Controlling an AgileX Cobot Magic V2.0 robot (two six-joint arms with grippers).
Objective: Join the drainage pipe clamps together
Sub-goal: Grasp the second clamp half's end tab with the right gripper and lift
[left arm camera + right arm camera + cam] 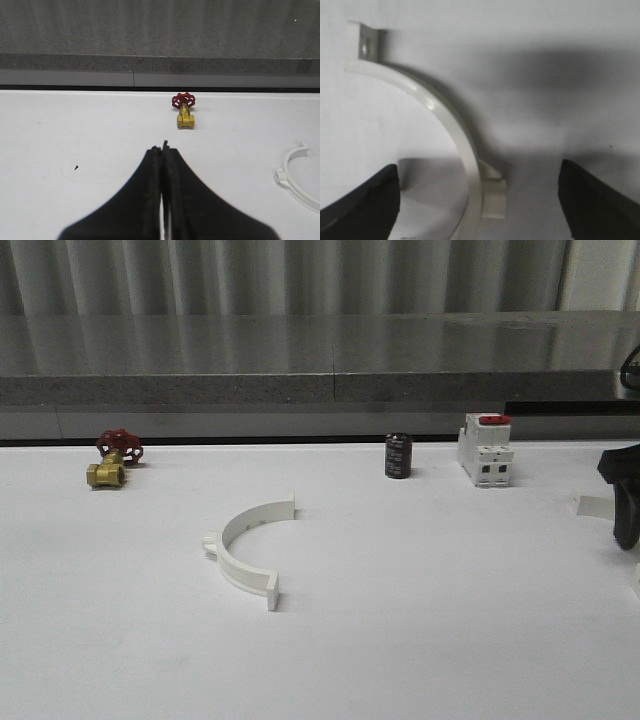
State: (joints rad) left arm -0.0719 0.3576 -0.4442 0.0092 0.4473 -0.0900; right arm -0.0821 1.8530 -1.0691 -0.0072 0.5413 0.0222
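White tabletop carries one pipe clamp half (248, 547) at centre frame. Left gripper (163, 150) is pressed together on nothing; right gripper (479, 200) gapes wide around the second clamp half (451, 125).

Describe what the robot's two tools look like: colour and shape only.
Left tool: matte black, two broad fingers tapering to a narrow tip. Right tool: also black, with thick rounded fingers; the front view shows a dark, blocky shape. No markings visible; a black cable loops above the right tool.
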